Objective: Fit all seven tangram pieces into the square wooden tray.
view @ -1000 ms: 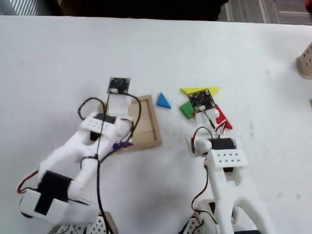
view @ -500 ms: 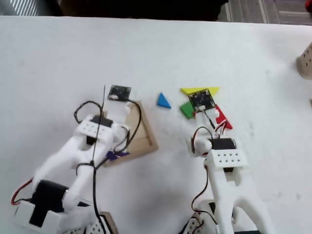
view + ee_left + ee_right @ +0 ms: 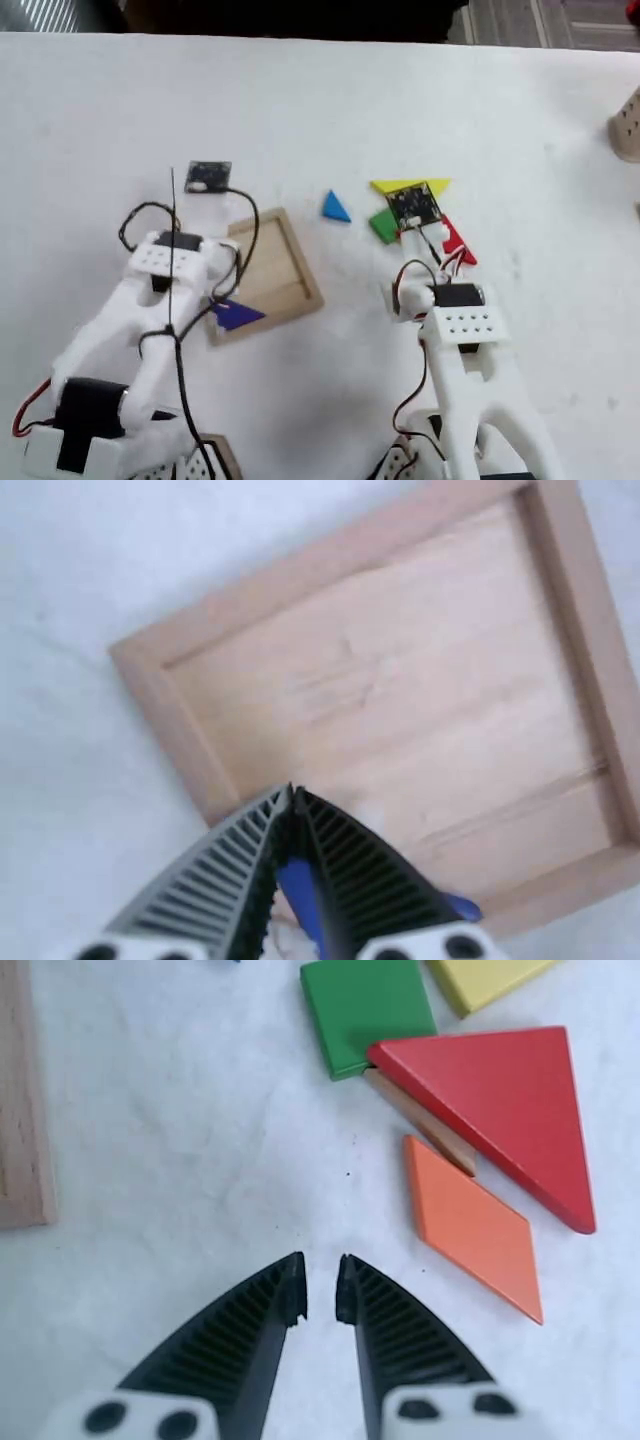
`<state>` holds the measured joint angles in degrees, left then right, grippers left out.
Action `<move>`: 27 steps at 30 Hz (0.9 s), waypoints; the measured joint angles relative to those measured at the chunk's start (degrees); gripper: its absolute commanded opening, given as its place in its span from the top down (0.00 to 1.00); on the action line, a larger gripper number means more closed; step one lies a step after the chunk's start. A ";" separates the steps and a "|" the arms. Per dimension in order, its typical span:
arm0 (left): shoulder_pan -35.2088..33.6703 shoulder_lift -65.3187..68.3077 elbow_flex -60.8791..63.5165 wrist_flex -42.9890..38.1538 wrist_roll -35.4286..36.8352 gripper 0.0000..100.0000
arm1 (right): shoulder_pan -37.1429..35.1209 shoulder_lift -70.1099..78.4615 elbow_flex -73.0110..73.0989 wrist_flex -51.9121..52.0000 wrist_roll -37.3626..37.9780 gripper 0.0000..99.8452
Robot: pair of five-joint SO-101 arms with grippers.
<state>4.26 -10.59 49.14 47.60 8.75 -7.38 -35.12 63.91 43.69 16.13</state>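
Observation:
The square wooden tray (image 3: 270, 268) lies turned on the table with a dark blue piece at its near left corner; the rest of its floor is bare in the left wrist view (image 3: 400, 700). My left gripper (image 3: 292, 798) is shut and empty, held over the tray's near edge (image 3: 238, 314). A small blue triangle (image 3: 335, 207) lies between the tray and a cluster of yellow (image 3: 405, 185), green (image 3: 382, 227) and red (image 3: 456, 240) pieces. My right gripper (image 3: 320, 1288) hovers slightly open over bare table beside the green square (image 3: 368, 1010), red triangle (image 3: 495, 1100) and orange parallelogram (image 3: 470, 1225).
A wood-coloured piece (image 3: 420, 1125) lies partly under the red triangle. A yellow piece (image 3: 490, 980) sits past the green one. A tan pegged object (image 3: 628, 125) stands at the table's far right edge. The right arm (image 3: 465, 340) covers part of the cluster.
The left arm has swung left and drawn back without the blue piece. The tray has slid left and turned. The right arm has not moved.

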 measured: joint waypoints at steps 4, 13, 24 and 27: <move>-0.70 0.00 1.49 -4.75 0.00 0.98 | 0.00 0.00 0.00 0.00 0.00 0.94; 4.04 0.00 5.01 -6.33 -0.26 0.98 | 0.00 0.00 0.00 0.00 0.00 0.94; 4.75 -0.18 4.92 -2.20 -5.36 0.98 | 0.00 0.00 0.00 0.00 0.00 0.94; 4.84 -0.18 4.31 0.44 -7.38 0.98 | 0.00 0.00 0.00 0.00 0.00 0.94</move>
<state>9.10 -10.77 53.45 48.04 1.36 -7.38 -35.12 63.91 43.69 16.13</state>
